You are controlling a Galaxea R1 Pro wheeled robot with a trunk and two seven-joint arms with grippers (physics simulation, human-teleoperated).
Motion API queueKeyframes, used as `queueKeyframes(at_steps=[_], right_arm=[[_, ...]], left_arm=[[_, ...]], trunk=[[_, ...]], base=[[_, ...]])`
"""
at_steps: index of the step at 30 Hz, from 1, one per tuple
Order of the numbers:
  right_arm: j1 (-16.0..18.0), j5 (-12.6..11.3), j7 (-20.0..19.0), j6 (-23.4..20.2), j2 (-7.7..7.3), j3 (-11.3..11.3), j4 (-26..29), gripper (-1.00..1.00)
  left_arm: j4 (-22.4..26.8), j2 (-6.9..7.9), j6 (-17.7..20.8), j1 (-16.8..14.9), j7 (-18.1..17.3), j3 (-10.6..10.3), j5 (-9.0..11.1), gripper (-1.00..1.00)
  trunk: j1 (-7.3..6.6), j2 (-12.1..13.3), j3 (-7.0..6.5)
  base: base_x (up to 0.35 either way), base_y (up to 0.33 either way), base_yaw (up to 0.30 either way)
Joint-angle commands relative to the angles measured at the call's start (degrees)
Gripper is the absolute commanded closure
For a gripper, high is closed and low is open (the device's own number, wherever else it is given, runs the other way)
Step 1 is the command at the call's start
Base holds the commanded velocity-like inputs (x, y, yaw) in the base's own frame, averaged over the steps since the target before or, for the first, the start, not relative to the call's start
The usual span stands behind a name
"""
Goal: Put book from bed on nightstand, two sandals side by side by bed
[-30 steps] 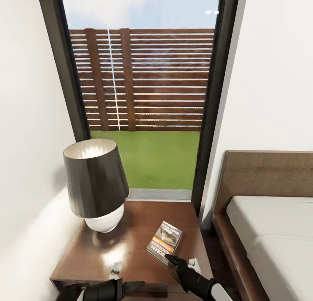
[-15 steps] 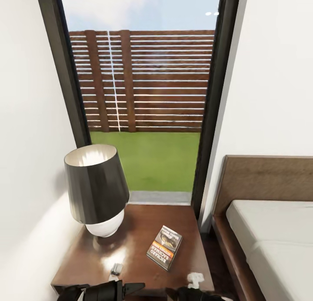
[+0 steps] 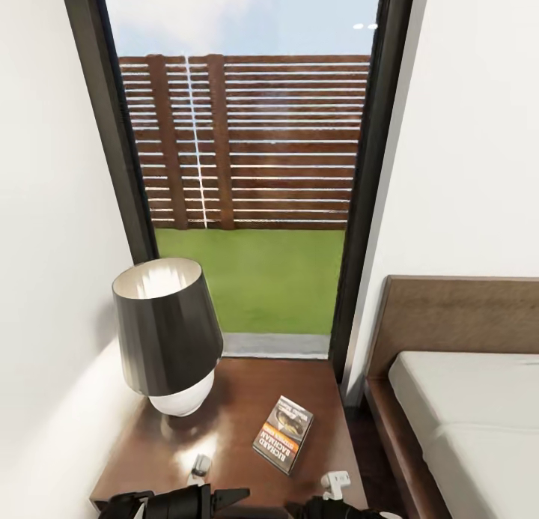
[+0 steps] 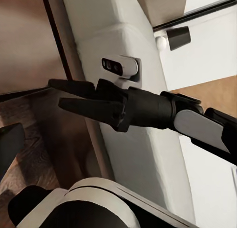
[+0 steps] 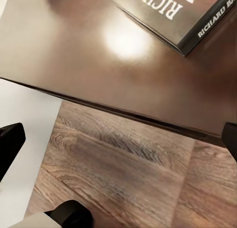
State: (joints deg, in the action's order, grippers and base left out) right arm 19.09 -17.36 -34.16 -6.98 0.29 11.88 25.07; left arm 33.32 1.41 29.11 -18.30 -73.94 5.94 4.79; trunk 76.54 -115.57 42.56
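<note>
Right gripper [image 5: 120,140] hangs with its two fingers spread wide and nothing between them, over the floor [image 5: 123,183] just short of the nightstand's [image 5: 94,60] front edge. From it the book [image 5: 170,11] lies ahead and a little higher, flat on the nightstand top and apart from both fingers (so we judge the first half of the task done). Its long axis runs away from the gripper, the far end leaning slightly toward the bed [image 3: 479,407], and the lettered spine faces the bed. A lamp [image 3: 166,332] stands farther off on the same top, toward our left arm's side and well apart from the book.

Left gripper [image 3: 224,495] sits low beside the right one, just short of the same front edge, its fingers pointing across toward the right arm; whether they are spread or pressed together we cannot tell. Of the two, the right gripper is nearer the book and nearer the bed.

We judge that the sandals come next, and that the arms must first clear the nightstand edge so neither nudges the book.
</note>
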Motion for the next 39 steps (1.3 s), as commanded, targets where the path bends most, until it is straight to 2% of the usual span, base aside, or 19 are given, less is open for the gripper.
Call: queueKeyframes(at_steps=[1, 34, 36, 38, 39], right_arm=[[0.0, -0.6, 0.0, -0.5, -0.03, 0.2, 0.1, -1.0], [0.0, -0.7, -0.2, -0.3, -0.25, 0.1, -0.3, -1.0], [0.0, -0.8, -0.2, -0.2, -0.79, 0.1, -0.4, -1.0], [0.0, -0.9, -0.2, -0.1, -2.2, 0.1, -0.4, -1.0], [0.0, -1.0, -0.2, -0.1, -3.44, 0.1, -0.3, -1.0]], left_arm=[[0.0, 0.0, 0.6, 0.0, -0.1, 0.0, 0.1, -1.0], [-0.1, 0.0, 0.5, 0.0, 0.1, 0.0, 0.1, -1.0], [-0.1, 0.04, 0.5, 0.0, 0.2, 0.0, 0.1, -1.0], [-0.1, 0.07, 0.4, 0.0, 0.4, 0.0, 0.1, -1.0], [-0.1, 0.11, 0.4, 0.0, 0.8, 0.0, 0.0, -1.0]], trunk=[[-0.24, 0.4, -0.13], [-7.48, 13.6, -6.05], [-7.92, 14.4, -6.41], [-8.36, 15.2, -6.77], [-8.58, 15.6, -6.95]], base=[[0.0, 0.0, 0.0], [0.0, 0.0, 0.0], [0.0, 0.0, 0.0], [0.0, 0.0, 0.0], [0.0, 0.0, 0.0]])
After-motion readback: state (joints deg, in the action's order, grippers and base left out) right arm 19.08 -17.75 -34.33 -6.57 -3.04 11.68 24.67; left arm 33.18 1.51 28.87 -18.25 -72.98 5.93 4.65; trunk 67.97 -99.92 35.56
